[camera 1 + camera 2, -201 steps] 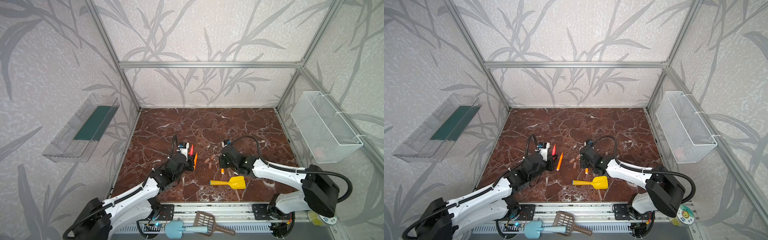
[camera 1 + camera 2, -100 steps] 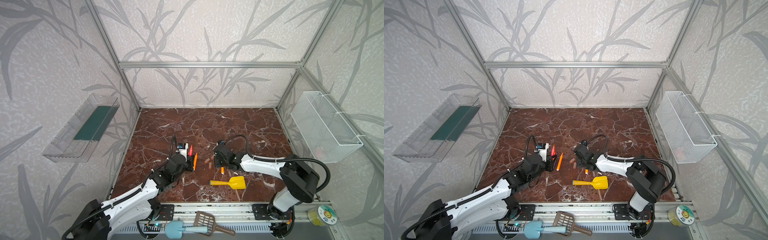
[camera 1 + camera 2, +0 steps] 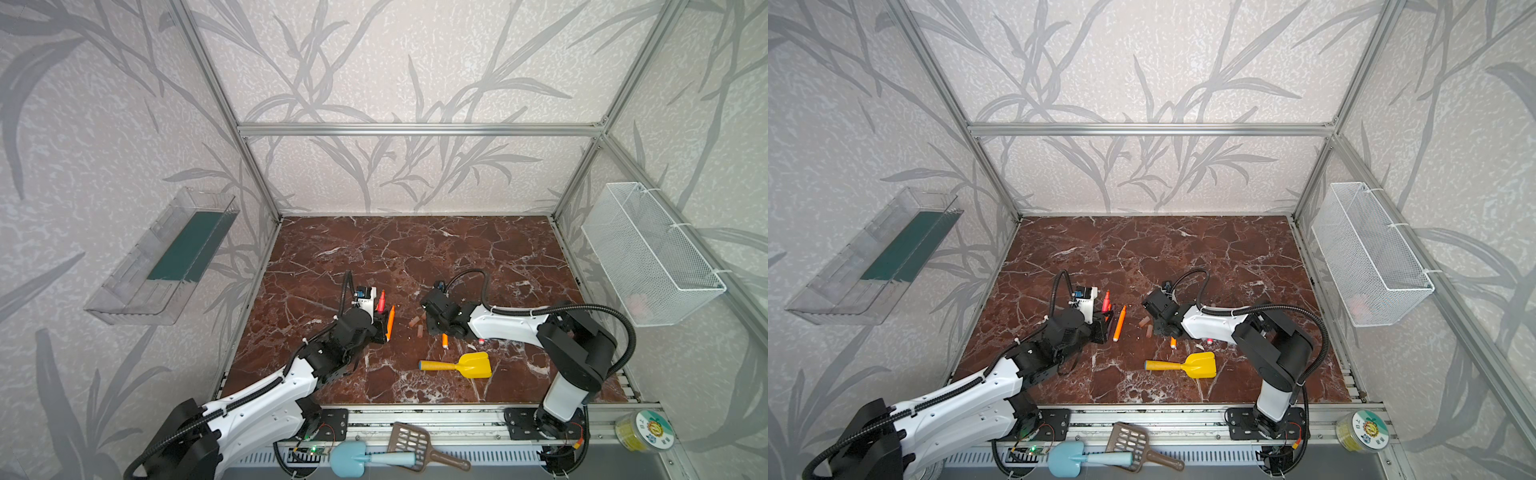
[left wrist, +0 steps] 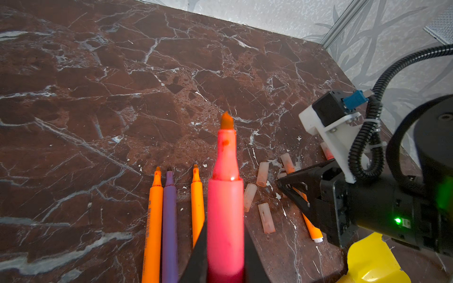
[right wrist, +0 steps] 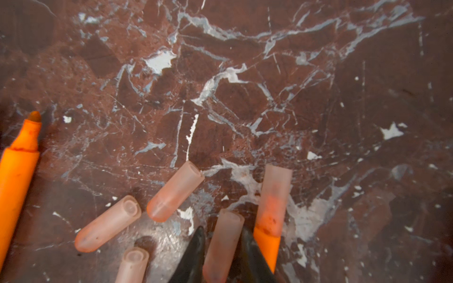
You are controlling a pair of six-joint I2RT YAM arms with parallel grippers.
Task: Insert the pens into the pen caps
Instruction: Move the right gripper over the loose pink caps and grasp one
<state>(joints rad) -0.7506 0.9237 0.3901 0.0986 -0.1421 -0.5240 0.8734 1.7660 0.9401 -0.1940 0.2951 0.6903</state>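
My table (image 3: 415,257) is dark red-brown marble veined in white. The red-pink pen (image 4: 225,220) in my left gripper (image 4: 225,232) has a darker orange tip. The orange pens (image 4: 153,220) are bright, and the purple pen (image 4: 169,220) is dusky. The pen caps (image 5: 175,191) are cloudy, translucent pinkish-tan, as is the pen cap (image 5: 221,245) between the black fingers (image 5: 193,254) of my right gripper (image 5: 223,230). Another cap (image 5: 274,196) glows orange over its orange capped pen (image 5: 267,247). The toy shovel (image 3: 473,366) is yellow. My arms (image 3: 266,399) are white and black. The walls (image 3: 415,62) are pale grey with darker grey leaves. The wire basket (image 3: 648,257) is white, and the clear tray (image 3: 137,291) is lined dark green.
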